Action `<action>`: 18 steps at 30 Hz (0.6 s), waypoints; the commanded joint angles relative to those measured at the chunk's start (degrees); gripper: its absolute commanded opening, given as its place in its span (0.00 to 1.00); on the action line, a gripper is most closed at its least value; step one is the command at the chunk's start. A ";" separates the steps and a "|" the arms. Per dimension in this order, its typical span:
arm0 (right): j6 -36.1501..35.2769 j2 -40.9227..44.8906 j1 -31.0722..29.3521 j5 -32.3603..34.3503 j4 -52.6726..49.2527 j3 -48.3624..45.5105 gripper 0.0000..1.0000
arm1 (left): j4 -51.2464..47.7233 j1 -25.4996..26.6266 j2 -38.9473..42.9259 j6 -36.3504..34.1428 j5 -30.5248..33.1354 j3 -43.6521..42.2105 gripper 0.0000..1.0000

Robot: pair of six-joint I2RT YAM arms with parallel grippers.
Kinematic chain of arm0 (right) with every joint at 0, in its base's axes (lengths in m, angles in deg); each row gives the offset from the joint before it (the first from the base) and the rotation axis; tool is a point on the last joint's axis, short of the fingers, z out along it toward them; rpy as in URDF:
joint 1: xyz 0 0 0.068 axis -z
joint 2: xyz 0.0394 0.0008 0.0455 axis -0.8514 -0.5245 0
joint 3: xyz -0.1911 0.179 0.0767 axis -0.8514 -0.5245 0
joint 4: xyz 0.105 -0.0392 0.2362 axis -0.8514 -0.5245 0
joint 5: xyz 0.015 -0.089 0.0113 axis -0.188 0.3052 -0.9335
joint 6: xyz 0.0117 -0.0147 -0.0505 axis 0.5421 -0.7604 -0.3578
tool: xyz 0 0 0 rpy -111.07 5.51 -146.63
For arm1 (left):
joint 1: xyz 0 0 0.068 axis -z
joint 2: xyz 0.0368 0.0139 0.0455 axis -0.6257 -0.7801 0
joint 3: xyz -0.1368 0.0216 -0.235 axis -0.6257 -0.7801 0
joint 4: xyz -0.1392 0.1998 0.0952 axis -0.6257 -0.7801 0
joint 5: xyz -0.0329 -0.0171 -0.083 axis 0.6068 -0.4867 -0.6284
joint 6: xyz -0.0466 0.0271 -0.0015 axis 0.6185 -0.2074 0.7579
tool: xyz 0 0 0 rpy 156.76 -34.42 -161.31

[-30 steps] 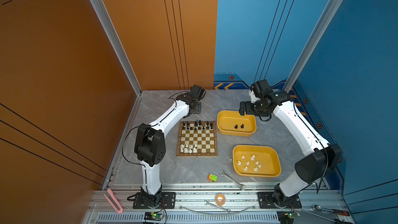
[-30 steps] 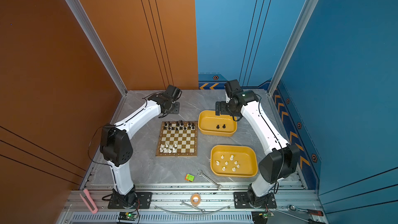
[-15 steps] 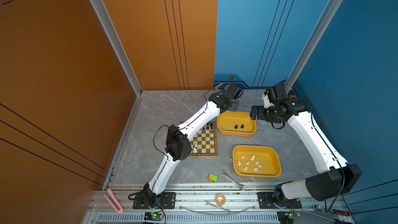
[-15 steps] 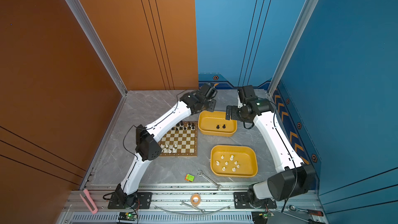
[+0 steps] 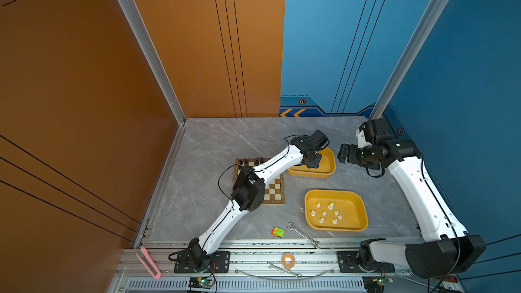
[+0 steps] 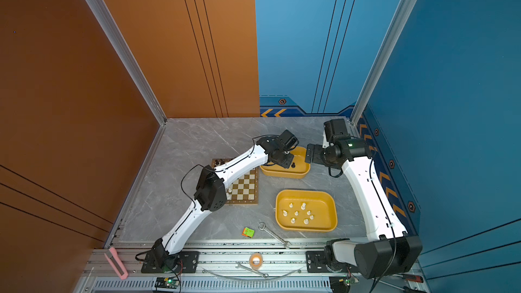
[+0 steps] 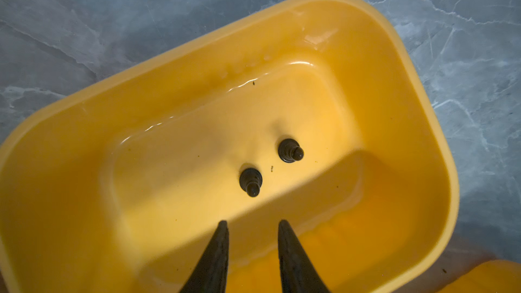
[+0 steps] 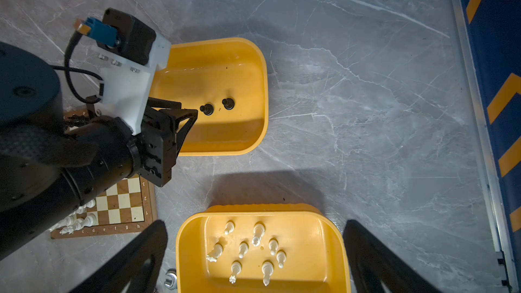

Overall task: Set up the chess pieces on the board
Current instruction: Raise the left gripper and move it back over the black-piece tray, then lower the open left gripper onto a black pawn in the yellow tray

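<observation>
My left gripper (image 7: 252,222) hangs over the far yellow tray (image 7: 394,52), its two dark fingertips (image 7: 222,229) set narrowly apart with nothing between them. Just ahead of the tips stands one black pawn (image 7: 251,181), upright on the tray floor. A second black pawn (image 7: 290,150) stands near it, the two apart from each other. Neither is touched.

My right gripper (image 8: 255,223) is spread wide and empty, raised above the worktop (image 8: 366,94) to the right of the far tray. Its wrist camera looks down on the near yellow tray (image 8: 332,221), where eight white pieces (image 8: 258,233) are scattered, all standing upright.

In both top views the board (image 5: 272,190) lies on the worktop left of the two trays, with my left arm stretched across it and hiding much of it. A row of black pieces (image 5: 251,162) shows along its far edge, and a cluster of white pieces (image 8: 81,221) sits by its near edge. I cannot count either group.

A wrench (image 5: 303,235) and a small green and orange block (image 5: 278,231) lie at the front of the worktop.
</observation>
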 commanded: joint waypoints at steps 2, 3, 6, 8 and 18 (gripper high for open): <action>-0.81 1.14 0.28 -0.64 -1.66 -0.91 1.00 | -0.86 -0.23 -2.07 0.76 -2.10 0.89 0.30; -0.84 1.12 0.28 -0.60 -1.66 -0.93 1.00 | -0.88 -0.22 -2.22 0.85 -2.27 0.74 0.30; -0.83 1.12 0.37 -0.35 -1.68 -0.96 1.00 | -0.94 -0.17 -2.61 0.62 -2.44 0.62 0.30; -0.92 1.22 0.53 -0.25 -1.60 -1.04 1.00 | -0.86 -0.36 -2.87 0.60 -2.49 0.67 0.30; -0.75 2.05 1.59 -0.42 -1.88 -1.24 1.00 | -0.85 -1.14 -4.77 -0.33 -2.69 2.20 0.29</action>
